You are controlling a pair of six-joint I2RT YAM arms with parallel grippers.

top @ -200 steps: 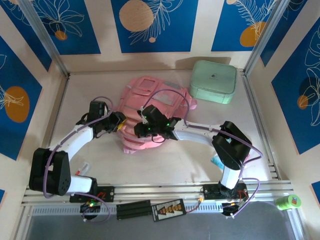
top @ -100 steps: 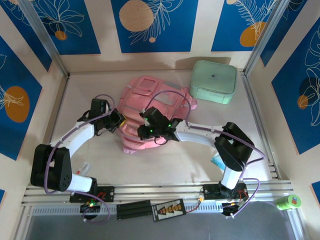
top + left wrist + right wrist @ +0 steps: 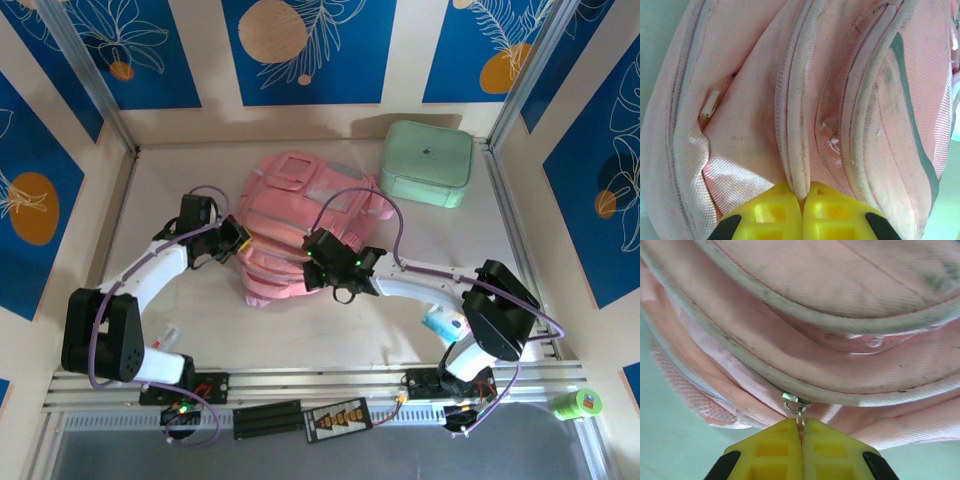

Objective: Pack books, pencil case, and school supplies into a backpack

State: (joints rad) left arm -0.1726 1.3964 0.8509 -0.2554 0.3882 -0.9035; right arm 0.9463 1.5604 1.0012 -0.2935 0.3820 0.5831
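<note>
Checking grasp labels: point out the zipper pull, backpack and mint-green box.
zipper pull (image 3: 795, 401), right wrist view, on its metal clasp.
backpack (image 3: 300, 205), top external view, on its upper front pocket.
mint-green box (image 3: 427, 162), top external view, on the lid's middle.

Pink backpack (image 3: 300, 225): woven cloth, mostly matt, weave visible, slight sheen where stretched. Its piping is paler & rougher, w/ grey scuffs. Mesh panel (image 3: 675, 375) at its side: open-knit fabric. Its zip pull (image 3: 796, 404): bare metal, shiny.

Fingers (image 3: 771, 212) of left gripper (image 3: 801, 192) & right gripper (image 3: 801, 432): yellow plastic, smooth, semi-gloss, moulded recesses.

Mint box (image 3: 427, 162): smooth, matt, looks like plastic.

Bare table (image 3: 330, 330): pale, matt, smooth.

White shells of left arm (image 3: 160, 272) & right arm (image 3: 420, 288): glossy; the joints are black, matt.

Near-edge rails (image 3: 300, 385): brushed metal.
</note>
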